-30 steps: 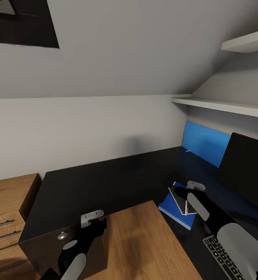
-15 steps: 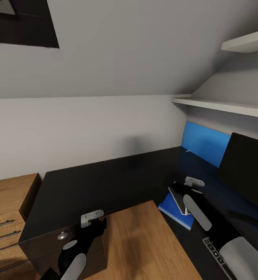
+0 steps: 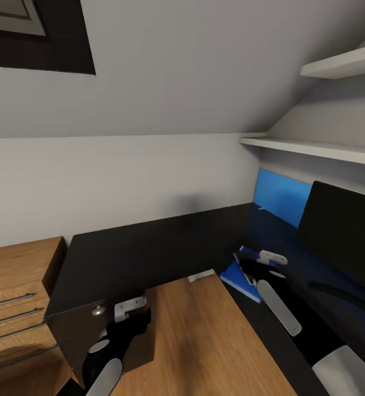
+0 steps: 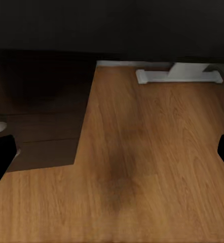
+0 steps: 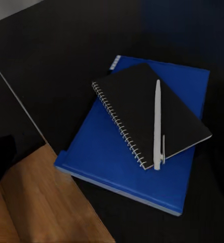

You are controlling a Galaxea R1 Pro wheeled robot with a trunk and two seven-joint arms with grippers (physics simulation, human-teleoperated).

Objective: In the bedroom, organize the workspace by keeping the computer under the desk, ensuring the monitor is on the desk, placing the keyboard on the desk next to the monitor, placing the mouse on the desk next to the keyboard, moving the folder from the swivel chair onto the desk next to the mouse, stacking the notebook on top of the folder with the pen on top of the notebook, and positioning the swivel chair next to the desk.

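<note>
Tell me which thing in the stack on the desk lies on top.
The pen, a thin white stick lying across the dark spiral notebook, which rests on the blue folder.

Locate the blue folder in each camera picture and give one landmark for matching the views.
Head view: the folder lies on the black desk, right of centre, partly covered by the right gripper.
Left wrist view: not in it; wood floor and the desk's white foot.
Right wrist view: the folder sits mid-picture, under the notebook and pen.
Shared landmark: the desk edge meeting the wood floor.

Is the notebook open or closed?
Closed: the notebook lies flat on the folder, dark cover up, with the pen on it.
</note>
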